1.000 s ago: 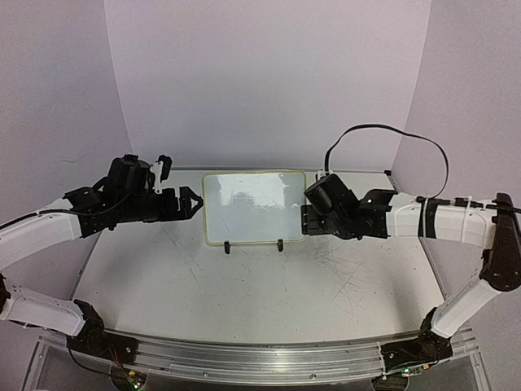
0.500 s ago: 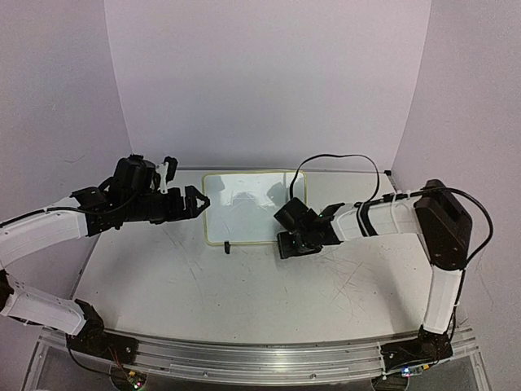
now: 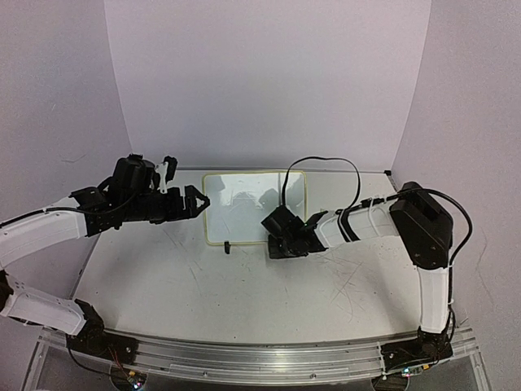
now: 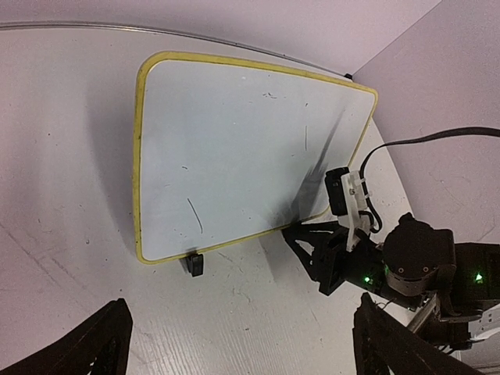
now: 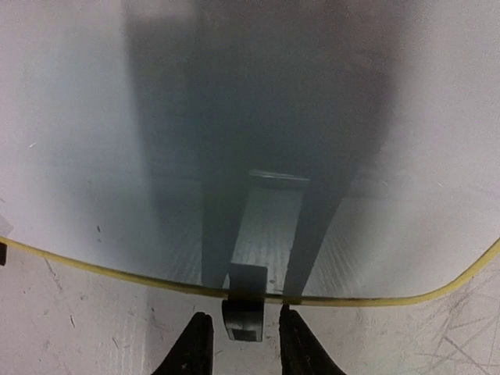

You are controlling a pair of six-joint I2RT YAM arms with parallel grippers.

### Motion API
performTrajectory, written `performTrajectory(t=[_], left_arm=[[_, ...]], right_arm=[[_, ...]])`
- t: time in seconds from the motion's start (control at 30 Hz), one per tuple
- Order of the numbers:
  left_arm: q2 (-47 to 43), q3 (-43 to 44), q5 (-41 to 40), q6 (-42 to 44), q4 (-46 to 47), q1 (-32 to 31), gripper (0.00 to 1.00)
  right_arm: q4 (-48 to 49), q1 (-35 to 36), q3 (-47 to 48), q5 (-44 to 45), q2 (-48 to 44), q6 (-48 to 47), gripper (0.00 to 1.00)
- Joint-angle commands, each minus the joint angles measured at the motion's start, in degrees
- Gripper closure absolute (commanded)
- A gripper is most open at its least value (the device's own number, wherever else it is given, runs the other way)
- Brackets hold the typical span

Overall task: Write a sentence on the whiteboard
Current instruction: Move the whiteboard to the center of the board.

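White links (image 3: 37,232), black joints (image 3: 419,218), looping black cable (image 3: 321,158)

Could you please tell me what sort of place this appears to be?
Probably a robotics lab test cell: plain walls enclose a scratched table, and the left arm and right arm are bolted to a metal rail at its edge.

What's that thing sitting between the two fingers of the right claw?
A small black clip foot of the whiteboard, just below its yellow rim, with a sliver of gap to each finger. The right wrist view shows it.
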Motion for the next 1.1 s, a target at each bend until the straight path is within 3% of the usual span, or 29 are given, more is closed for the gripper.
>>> performTrajectory(t=[0.0,0.23,0.7,1.07], left_arm=[[-2.2,1.4,-0.6,0.1,2.6,0.0,0.00],[-3.6,1.0,-1.6,-0.1,2.2,0.0,0.01],[-3.7,2.2,-2.4,-0.9,2.2,0.0,0.01],[-2.5,3.3,-2.4,-0.7,2.2,0.0,0.01]], right_arm=[[4.4,0.4,1.3,3.8,1.7,1.5,0.79],[5.1,0.4,-0.7,4.0,0.6,-1.3,1.00],[7.3,-0.8,-14.7,3.5,-10.0,-6.3,1.00],[7.4,2.2,-19.4,1.9,-14.2,-1.8,1.00]])
